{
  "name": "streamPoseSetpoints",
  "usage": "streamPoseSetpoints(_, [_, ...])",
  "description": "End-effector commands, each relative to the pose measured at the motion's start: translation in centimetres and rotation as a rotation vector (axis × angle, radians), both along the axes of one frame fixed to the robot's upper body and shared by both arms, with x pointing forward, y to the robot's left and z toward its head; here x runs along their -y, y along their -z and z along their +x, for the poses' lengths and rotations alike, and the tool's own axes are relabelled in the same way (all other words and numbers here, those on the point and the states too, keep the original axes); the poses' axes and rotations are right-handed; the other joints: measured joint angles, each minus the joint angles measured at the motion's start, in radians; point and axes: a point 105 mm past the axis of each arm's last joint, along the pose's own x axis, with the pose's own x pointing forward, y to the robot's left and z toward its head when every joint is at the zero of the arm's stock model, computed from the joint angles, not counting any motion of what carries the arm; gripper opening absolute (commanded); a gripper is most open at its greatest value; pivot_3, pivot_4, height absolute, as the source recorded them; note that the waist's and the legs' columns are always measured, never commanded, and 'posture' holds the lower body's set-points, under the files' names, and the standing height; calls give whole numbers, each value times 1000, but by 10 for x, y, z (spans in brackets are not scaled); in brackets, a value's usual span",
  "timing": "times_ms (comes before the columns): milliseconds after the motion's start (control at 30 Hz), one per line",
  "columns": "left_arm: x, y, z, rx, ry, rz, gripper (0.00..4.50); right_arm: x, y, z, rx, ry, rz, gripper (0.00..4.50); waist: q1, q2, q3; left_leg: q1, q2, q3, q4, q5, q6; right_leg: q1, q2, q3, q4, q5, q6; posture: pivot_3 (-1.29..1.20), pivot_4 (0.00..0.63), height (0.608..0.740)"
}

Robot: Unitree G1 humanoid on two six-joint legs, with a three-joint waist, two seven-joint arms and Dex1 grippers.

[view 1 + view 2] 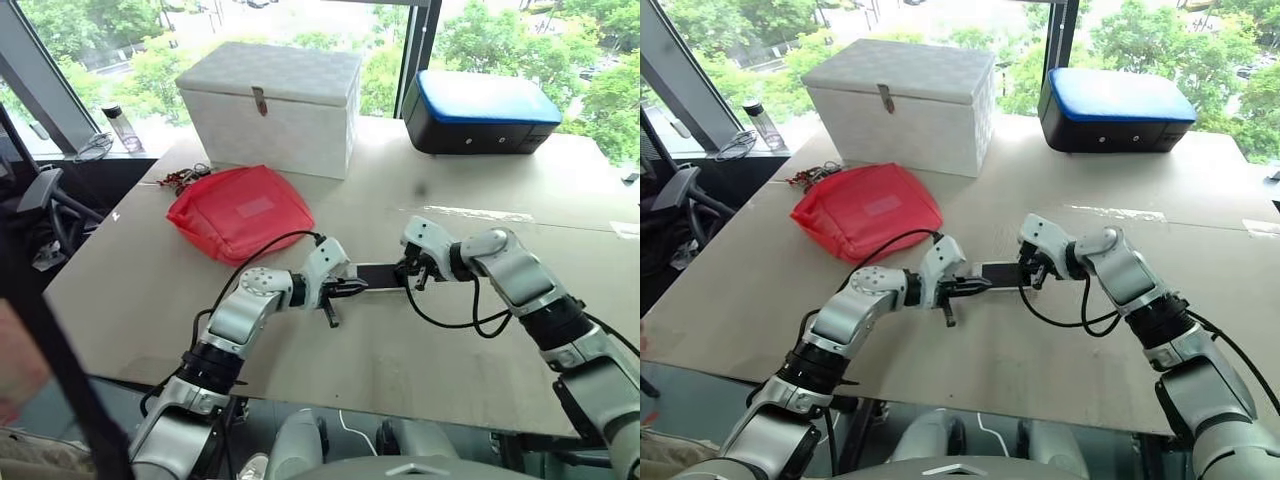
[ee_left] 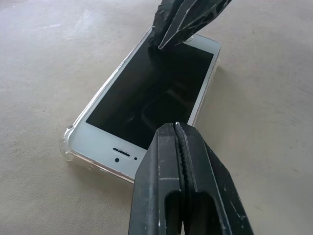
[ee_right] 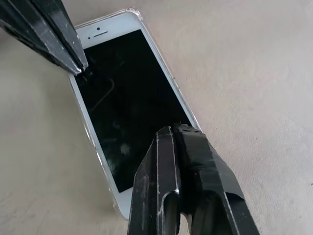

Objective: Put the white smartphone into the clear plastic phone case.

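The white smartphone (image 2: 146, 93) lies in the clear plastic phone case (image 2: 68, 144), both closed, empty pincers (image 2: 183, 142) (image 3: 183, 134) pressing its screen.

One white smartphone (image 2: 146, 98) is lying on the counter (image 1: 420, 340), and one clear plastic phone case (image 2: 68, 142) is sitting around it. Two robot hands are showing: one left hand (image 1: 345, 288) and one right hand (image 1: 412, 272), each with two black fingers pressed together. One red pouch (image 1: 238, 210) is resting farther back on the counter. One white box (image 1: 270, 105) with a single metal latch is standing behind it. One black case with a blue top (image 1: 480, 112) is sitting beside the box. One bottle (image 1: 122, 127) is standing by the window.
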Motion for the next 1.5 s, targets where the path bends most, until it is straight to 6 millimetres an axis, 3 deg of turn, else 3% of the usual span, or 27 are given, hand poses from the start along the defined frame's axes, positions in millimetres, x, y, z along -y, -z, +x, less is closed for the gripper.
streamPoseSetpoints(33, [3, -4, 0, 17, 6, -2, 19, 38, 92, -40, -349, 106, -243, 0, 0, 2, -2, 0, 0, 0, 0, 0, 0, 0, -1, -1, -1, 0, 0, 0, 150, 740])
streamPoseSetpoints(233, [2, -4, 0, 17, 0, -3, 19, 49, 98, -43, -392, 137, -284, 0, 0, 7, -7, 0, 0, 0, -4, 0, 0, 0, -11, -13, -5, 0, 0, 0, 150, 740])
streamPoseSetpoints(467, [3, -3, 1, 16, -7, -6, 19, 67, 93, -40, -389, 193, -283, 0, 3, 8, -12, 0, -1, 0, -14, 0, 0, 1, -34, -44, -14, 0, 0, 0, 150, 740])
streamPoseSetpoints(833, [4, 1, 1, 17, 2, -6, 19, 81, 84, -38, -382, 207, -310, 0, 30, 8, -13, -2, -4, 0, -22, 0, 0, 1, -38, -49, -26, 0, 0, 0, 150, 740])
streamPoseSetpoints(1100, [6, 2, 1, 16, 5, -10, 19, 74, 74, -38, -359, 182, -272, 0, 31, 7, -14, -5, -4, -1, -28, -2, 2, 2, -39, -52, -35, 0, 0, 0, 150, 740])
streamPoseSetpoints(1200, [7, 2, 1, 19, 8, -10, 19, 61, 60, -37, -302, 131, -206, 0, 33, 8, -12, -6, -5, -2, -28, -2, 3, 1, -40, -52, -36, 0, 0, 0, 150, 740])
streamPoseSetpoints(1333, [8, 2, 1, 23, 7, -14, 19, 27, 14, -11, -60, 129, 90, 0, 27, 7, -5, -9, -6, -3, -33, -2, 3, 0, -40, -55, -41, 0, 0, 0, 150, 740])
streamPoseSetpoints(1500, [10, 0, 1, 30, 5, -25, 19, 23, -41, -1, 135, 165, 291, 0, -1, 20, 18, -23, -6, -1, -32, 1, 7, -15, -40, -56, -37, 3, 4, 0, 150, 740])
